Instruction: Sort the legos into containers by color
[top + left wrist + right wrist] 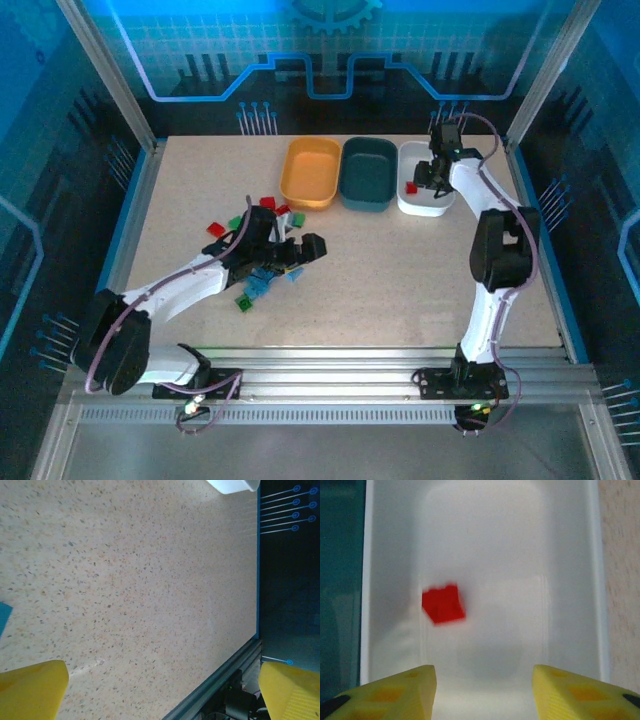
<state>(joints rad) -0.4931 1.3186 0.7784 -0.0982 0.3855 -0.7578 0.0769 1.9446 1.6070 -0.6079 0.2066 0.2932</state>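
Seen from above, a pale speckled surface (400, 270) carries three shallow bins in a row along its far edge: an orange-yellow bin (310, 172), a dark teal bin (368, 173) and a white bin (408, 158), each just beside the next. The right hand (428, 182) hangs over the white bin. In its wrist view, its yellow fingers (395, 695) stand apart with nothing between them, and one red lego (443, 603), blurred, sits beyond them against the white bin's floor (560, 555). A scatter of red, green and blue legos (262, 283) lies on the surface to the left of centre, reaching close to the orange-yellow bin. The left hand (303, 252) is well above the surface, reaching past the right side of that scatter, its fingers (30, 690) spread wide over bare surface and gripping nothing, with the edge of a blue lego (4, 617) showing at the frame's left side.
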